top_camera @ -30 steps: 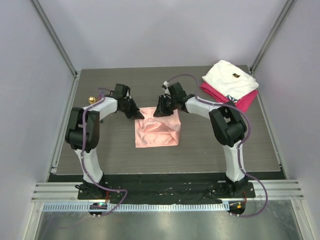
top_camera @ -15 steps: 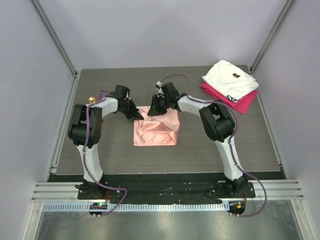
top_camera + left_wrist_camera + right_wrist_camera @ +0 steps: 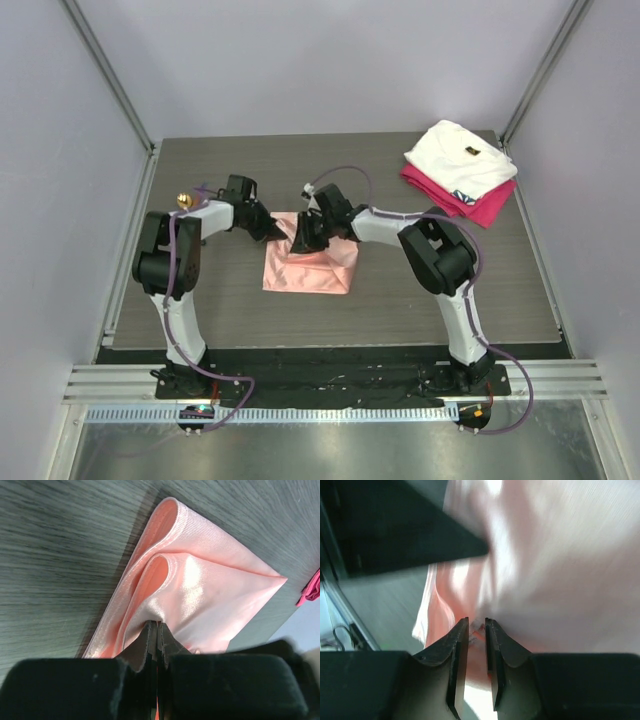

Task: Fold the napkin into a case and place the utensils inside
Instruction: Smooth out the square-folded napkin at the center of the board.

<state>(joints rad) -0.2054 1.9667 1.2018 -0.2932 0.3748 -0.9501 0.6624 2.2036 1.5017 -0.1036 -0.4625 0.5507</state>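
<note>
We see our left fingers (image 3: 148, 647) clenched on a fold of the napkin (image 3: 210, 580), our right fingers (image 3: 456, 652) slightly open over its cloth nearby, on the worktop (image 3: 400, 300)

Readable text: none in any of the three views.
White cloth (image 3: 455, 160): a small dark mark (image 3: 468, 151) sits on its top face, too small to make out as letters or a logo.
Magenta cloth (image 3: 485, 208): a small light-and-dark patch (image 3: 460, 195) shows at the edge where it meets the white cloth; not legible.
</note>
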